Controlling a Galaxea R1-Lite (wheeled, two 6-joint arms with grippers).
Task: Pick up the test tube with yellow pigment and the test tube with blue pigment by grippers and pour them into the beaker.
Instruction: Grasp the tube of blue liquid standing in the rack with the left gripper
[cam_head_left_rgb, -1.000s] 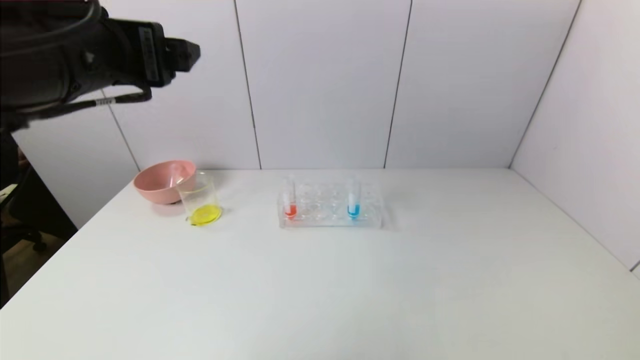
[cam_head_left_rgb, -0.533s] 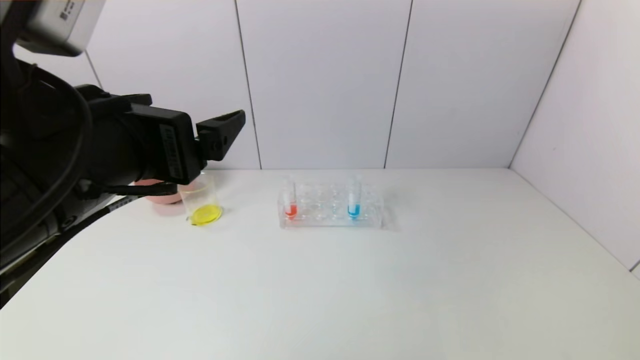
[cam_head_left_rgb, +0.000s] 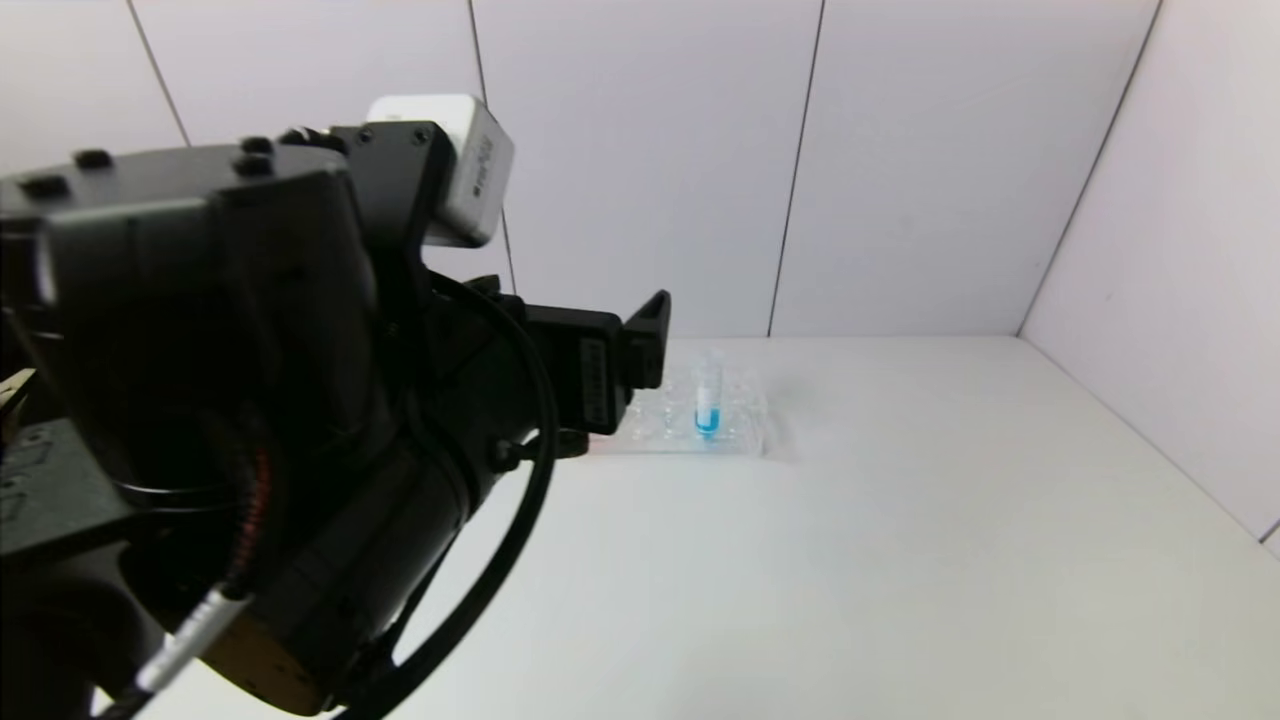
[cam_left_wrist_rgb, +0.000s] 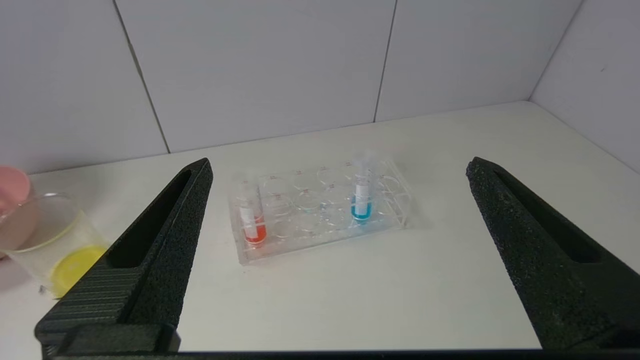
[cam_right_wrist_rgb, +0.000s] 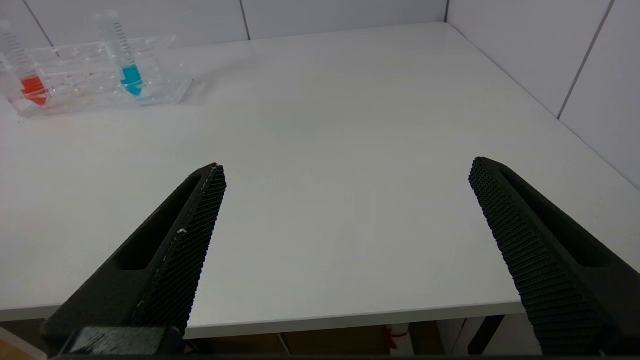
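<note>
The test tube with blue pigment stands upright in a clear rack at mid-table; it also shows in the left wrist view and the right wrist view. The beaker, with yellow liquid at its bottom, stands left of the rack. The test tube with yellow pigment is out of view. My left gripper is open and empty, raised above the table and facing the rack from the front; in the head view its arm hides the beaker. My right gripper is open and empty over the table's front edge.
A red-tipped tube stands at the rack's left end. A pink bowl sits behind the beaker. White wall panels close the back and right sides. The white table stretches to the right of the rack.
My left arm has swung right and closer across the head view. It now hides the beaker, the pink bowl and the red-tipped tube there.
</note>
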